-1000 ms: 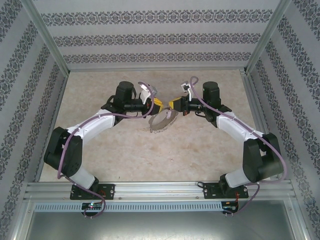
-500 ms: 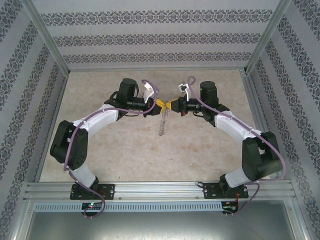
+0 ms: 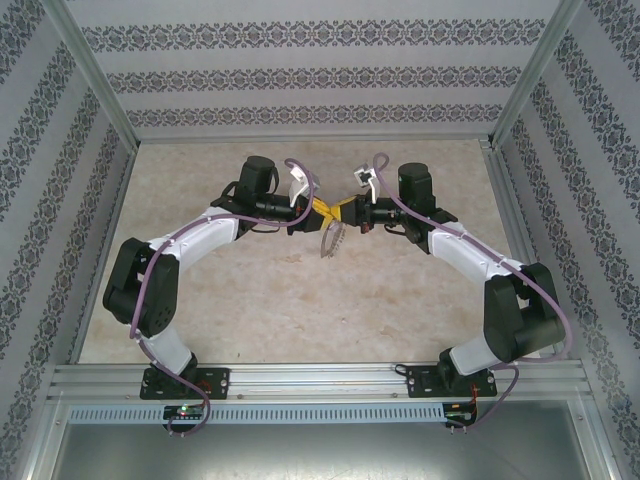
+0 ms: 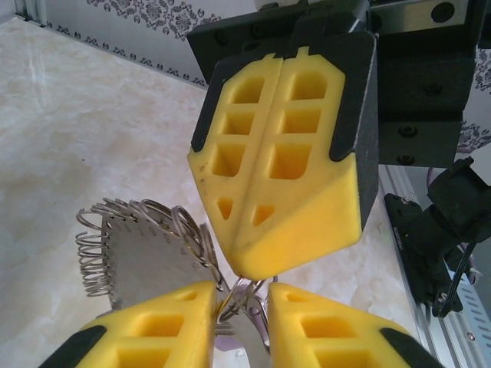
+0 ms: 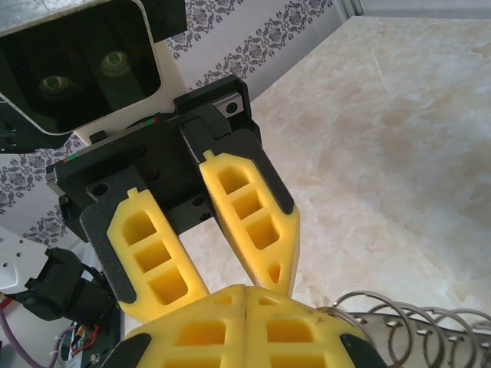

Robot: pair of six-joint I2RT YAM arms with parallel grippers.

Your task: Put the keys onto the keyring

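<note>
Two grippers meet tip to tip above the middle of the table (image 3: 300,310), and the keyring (image 4: 142,261) hangs from that meeting point, clear of the surface.

1. Right gripper (image 4: 244,264) — closed, its yellow fingers pressed flush along their whole length. The tips come down on the wire at the keyring's rim, where several silvery loops bunch together. Judge this as the hold that carries the hoop.

2. Left gripper (image 4: 242,299) — jaws standing partly apart. The bunched loops and a flat silvery blade (image 4: 247,337) sit in the gap between them. You cannot tell from these views whether the fingers clamp that metal or merely straddle it, nor whether the blade is one of the keys.

3. Position of the hoop. In the top view it shows as a narrow sliver, edge-on, running from the fingertips toward the arm bases. In the left wrist view its plate and fringe of loops lie to the left of the pinch point; in the right wrist view the loops trail off to the right of the closed fingers. Its long axis thus runs across the line joining the two grippers, not along it.

4. Both grippers stand at the same spot on the rim. The left one has the free jaw gap, so treat it as the working side. Any threading move must travel along the rim wire at the pinch, with the right gripper as the anchor.
</note>
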